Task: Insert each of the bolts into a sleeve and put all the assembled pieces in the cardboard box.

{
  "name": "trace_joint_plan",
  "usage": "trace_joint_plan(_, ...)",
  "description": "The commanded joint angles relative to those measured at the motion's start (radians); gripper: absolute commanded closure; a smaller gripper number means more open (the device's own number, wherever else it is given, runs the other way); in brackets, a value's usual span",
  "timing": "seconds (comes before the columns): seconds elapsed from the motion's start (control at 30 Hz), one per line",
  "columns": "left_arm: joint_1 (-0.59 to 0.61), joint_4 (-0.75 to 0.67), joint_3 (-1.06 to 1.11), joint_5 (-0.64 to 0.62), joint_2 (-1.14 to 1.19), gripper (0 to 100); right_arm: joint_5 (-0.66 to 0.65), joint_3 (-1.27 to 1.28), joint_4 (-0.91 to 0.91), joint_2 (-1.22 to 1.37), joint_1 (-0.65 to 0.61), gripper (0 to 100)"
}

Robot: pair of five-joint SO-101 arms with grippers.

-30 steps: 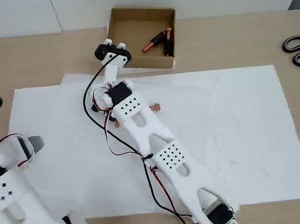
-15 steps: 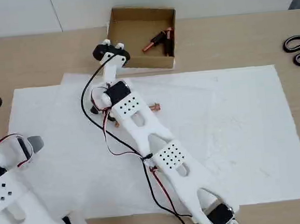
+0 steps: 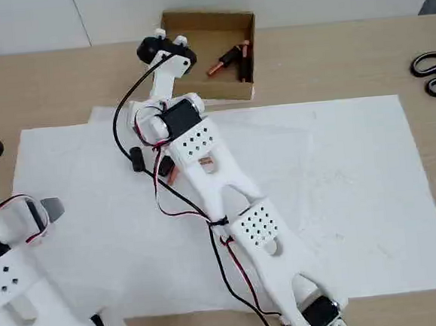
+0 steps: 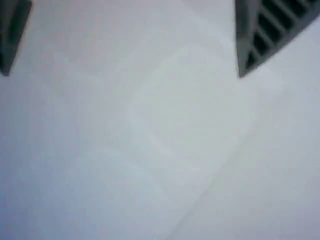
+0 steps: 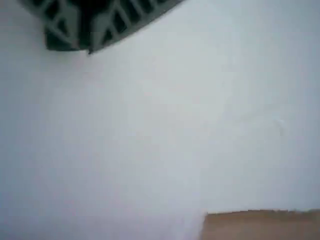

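Judging by the layout, two loose pairs are left: two copper bolts (image 3: 205,162) and two dark pieces (image 3: 167,169), perhaps sleeves, lie on the paper (image 3: 340,183) under the right arm (image 3: 257,228), with at least two assembled pieces (image 3: 228,56) in the one cardboard box (image 3: 254,47). Next calls for gripping a bolt; whether the right claw (image 5: 80,25) is spread or pinching I cannot tell, and the left claw (image 4: 135,35) hangs spread and empty over paper.

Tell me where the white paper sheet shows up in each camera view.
High view: the paper is spread over the table under both arms, reaching the cardboard box.
Left wrist view: the paper lies beneath the open left gripper, crossed by faint folds.
Right wrist view: the paper ends at a tan surface.
Shared landmark: the paper's edge against tan, in the high and right wrist views.
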State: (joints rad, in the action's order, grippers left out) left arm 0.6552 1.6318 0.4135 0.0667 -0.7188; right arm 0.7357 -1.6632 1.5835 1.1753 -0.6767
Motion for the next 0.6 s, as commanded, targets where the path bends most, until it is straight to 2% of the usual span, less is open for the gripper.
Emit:
trace_joint_plan(0.0, 0.003, -0.017, -0.005, 0.006, -0.02, 73, -0.092, -0.012, 0.047, -0.061, -0.022, 99.1)
trace_joint_plan(0.23, 0.003, -0.015, -0.005, 0.006, -0.02, 73, -0.272, -0.015, 0.076, 0.002, -0.105, 97.3)
trace_joint_plan(0.4, 0.003, -0.015, -0.005, 0.006, -0.02, 73, -0.282, -0.014, 0.077, 0.012, -0.114, 82.4)
trace_joint_plan(0.57, 0.003, -0.015, -0.005, 0.006, -0.02, 73, -0.284, -0.012, 0.068, 0.021, -0.11, 83.7)
